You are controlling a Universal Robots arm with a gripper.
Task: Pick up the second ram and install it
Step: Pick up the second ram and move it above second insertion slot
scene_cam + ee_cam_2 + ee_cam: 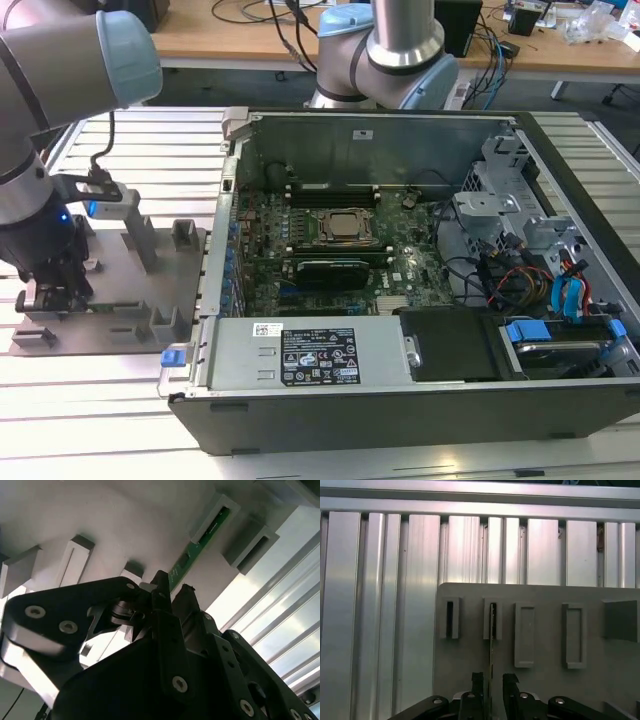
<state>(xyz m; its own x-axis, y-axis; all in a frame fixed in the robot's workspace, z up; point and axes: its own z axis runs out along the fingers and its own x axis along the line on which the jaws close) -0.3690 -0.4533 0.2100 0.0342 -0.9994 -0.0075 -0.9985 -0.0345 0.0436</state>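
Item inspected: the second ram (492,630), a thin green stick. It stands on edge on the grey tray (540,690), its far end seated in a slotted block (486,622).

Position relative to the gripper (493,681): in both wrist views the stick runs straight into the gap between the two black fingers (477,682), which straddle its near end. In the second wrist view the green board (200,540) leads from its block down to the fingertips of the gripper (174,584).

Gripper state: narrowly parted. A sliver of tray shows on either side of the stick in the first wrist view, so the pads appear not to be pressing it (contact cannot be settled from these angles).

Arm pose: in the exterior view the arm (60,60) reaches down at that view's left, with the gripper (55,290) pointing straight down onto the tray (120,300). The tray rests on the ribbed aluminium table (380,605), beside the open computer case (300,365).
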